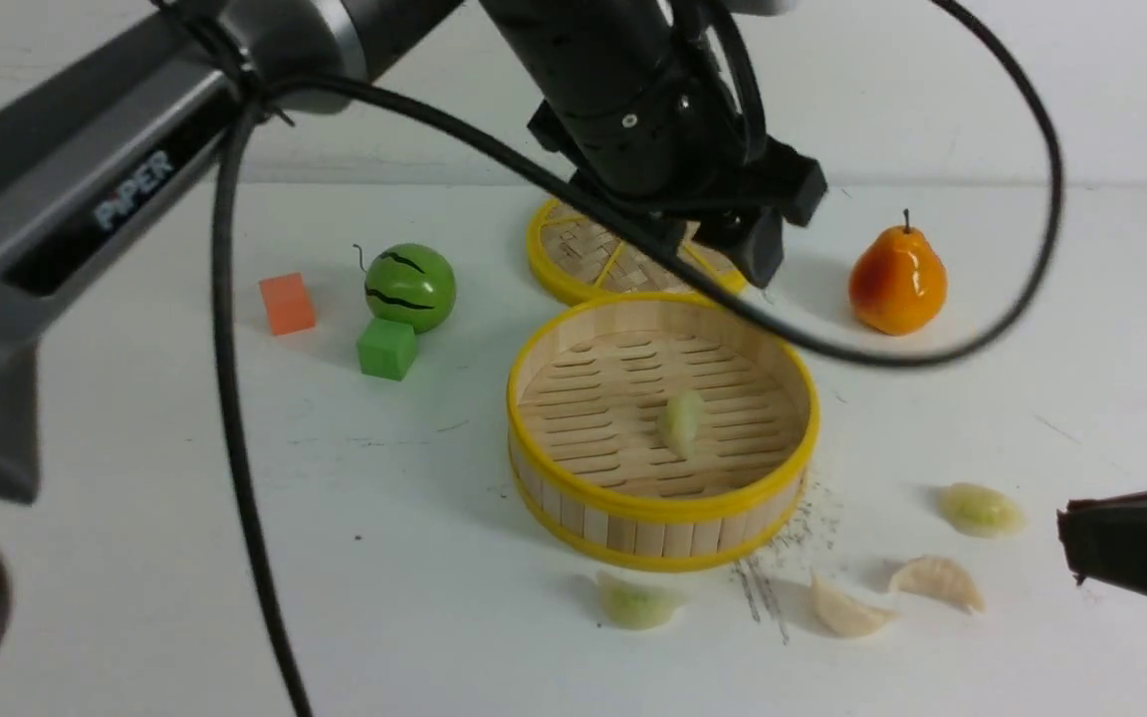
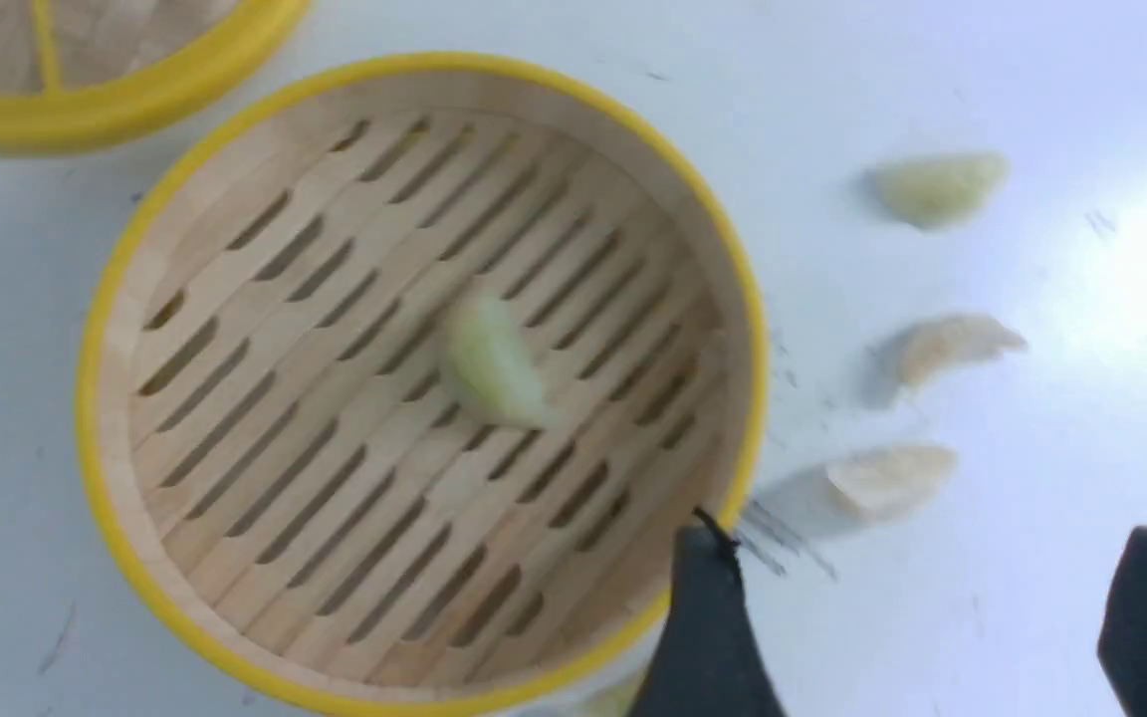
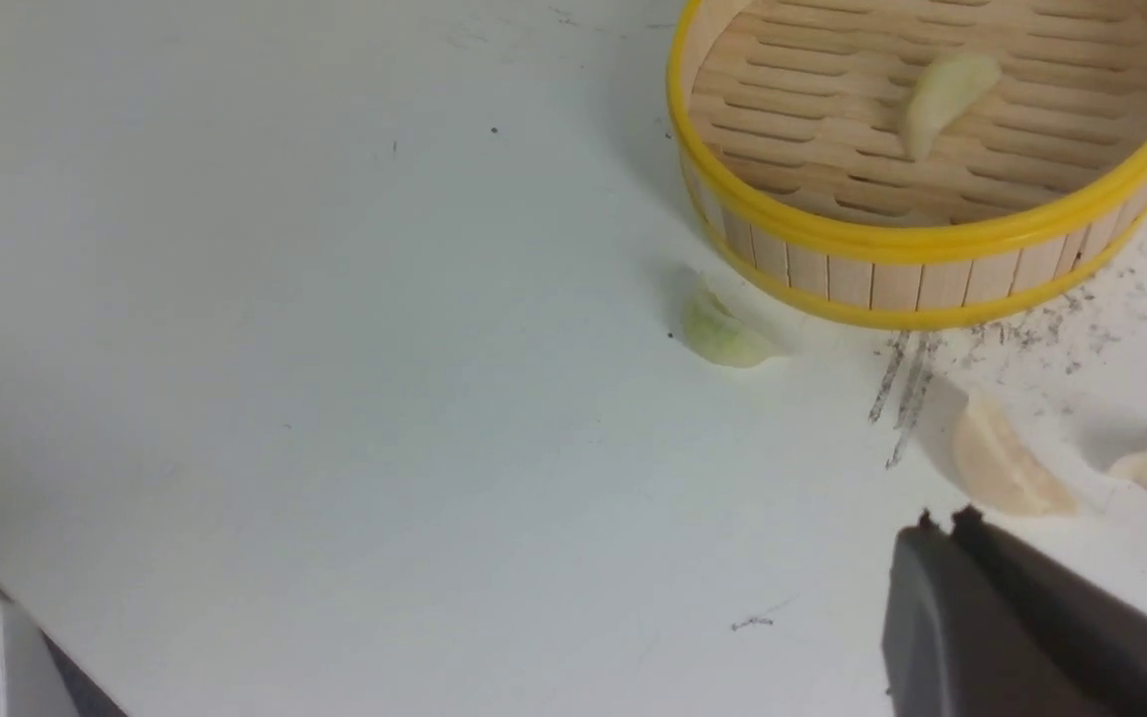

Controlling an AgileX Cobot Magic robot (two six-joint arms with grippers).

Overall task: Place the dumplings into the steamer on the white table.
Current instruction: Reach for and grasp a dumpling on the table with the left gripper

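While the left claw (image 2: 922,558) gapes empty at upper centre, one dumpling (image 1: 680,421) lies on the steamer (image 1: 663,513) floor mid-frame; four dumplings (image 1: 937,581) rest on the table (image 1: 414,558), lower right, near the closed right claw (image 3: 944,520).

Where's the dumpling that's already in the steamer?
Front view: the dumpling lies on the slatted floor of the steamer, roughly central, just right of middle, clear of the walls.

On our scuffed white counter (image 1: 135,558) we've got the steamer (image 1: 663,508), lid (image 1: 559,279) behind it, four loose dumplings (image 1: 847,609) nearby, a pear (image 1: 897,279), a green striped ball (image 1: 410,287), a green cube (image 1: 386,348) and an orange cube (image 1: 287,304).
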